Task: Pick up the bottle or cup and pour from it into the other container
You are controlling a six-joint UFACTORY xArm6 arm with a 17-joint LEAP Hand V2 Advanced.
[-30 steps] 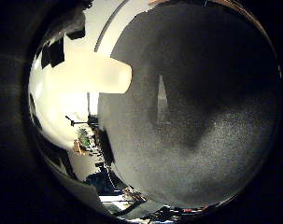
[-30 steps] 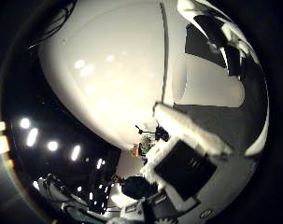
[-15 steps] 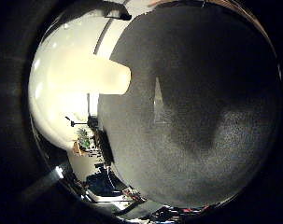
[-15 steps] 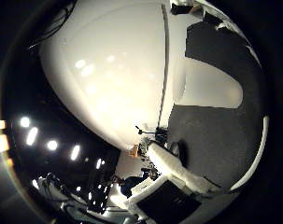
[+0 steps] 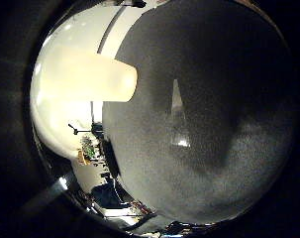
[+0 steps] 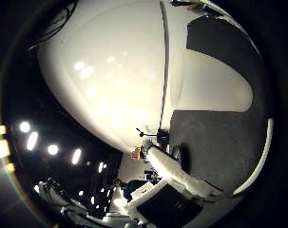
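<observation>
Right hand (image 6: 179, 183) shows only one white finger and a bit of its black body from where I sit. That finger runs out straight over the dark mat (image 5: 214, 74), so I read the hand as spread and holding nothing.

The white cup (image 6: 212, 85) stands on that mat, close to the palm but clear of the finger, with bare mat between them. I see no second container in either palm view.

My main worry is a tip-over. The cup looks light and tall, so a straight finger meeting its wall before the others close would push it over or skate it across the mat. A one-sided wrap could also squeeze it out of the grasp, and with the receiver out of sight I could carry it the wrong way.

As for pose, I judge the palm faces the cup's side, low over the mat, set for a side grasp
</observation>
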